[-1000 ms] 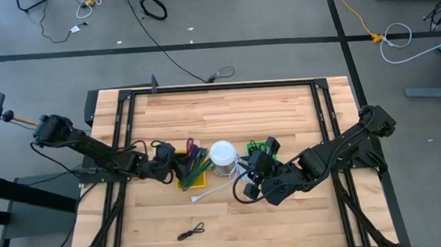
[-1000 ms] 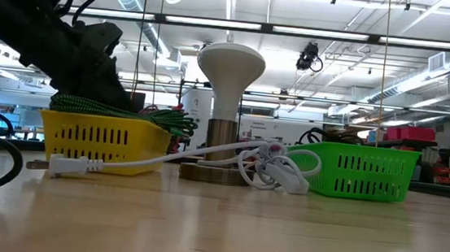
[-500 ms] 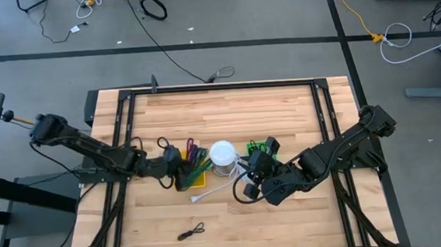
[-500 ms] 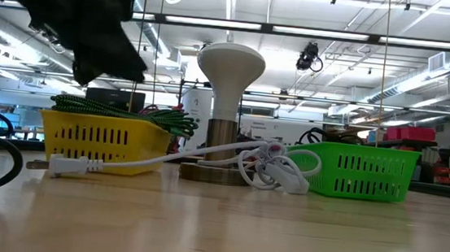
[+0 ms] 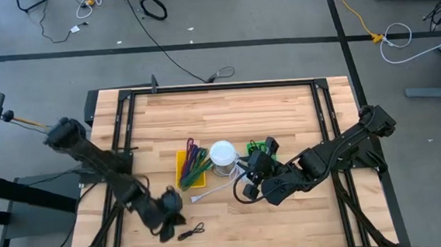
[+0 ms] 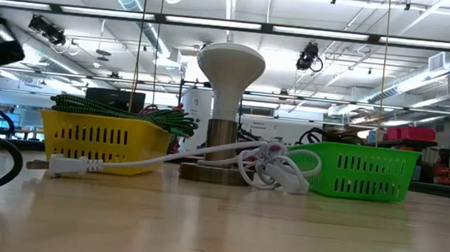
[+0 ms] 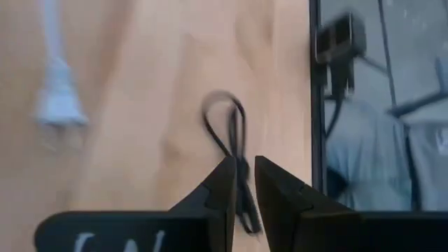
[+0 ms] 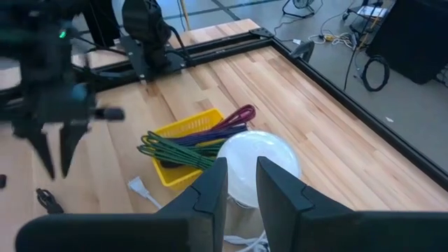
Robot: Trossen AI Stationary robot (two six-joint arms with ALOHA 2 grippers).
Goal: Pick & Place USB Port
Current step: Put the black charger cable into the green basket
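The left gripper (image 5: pixel 167 221) hovered low at the lower left of the high view, its fingers (image 7: pixel 225 183) drawn to a narrow gap and holding nothing, directly over a small black looped cable (image 5: pixel 191 233) that lay on the wooden table (image 5: pixel 227 111). In the left wrist view that cable (image 7: pixel 234 147) ran up from between the fingertips, with a white plug (image 7: pixel 59 108) at the frame's left edge. White lettering on the gripper body at the bottom of that view was too cropped to read.

Half a second before, this gripper had been at the yellow basket (image 5: pixel 191 167) in the centre of the frame; it had since swung down and away toward the table's near edge. In the low view the dark arm that had hung above the yellow basket (image 6: pixel 101 138) was gone from that spot, leaving only a dark blur at the upper left.

The right gripper (image 5: pixel 249 174) had not moved, resting just right of the white mushroom-shaped lamp (image 5: pixel 223 154), its fingers (image 8: pixel 210 192) narrowly apart and empty above the lamp's dome (image 8: pixel 255 164).

Only the low view showed the lamp's brown stem (image 6: pixel 221 146) and the green basket (image 6: pixel 360 172) from the side. The right wrist view showed green and purple cables (image 8: pixel 192 143) piled in the yellow basket.
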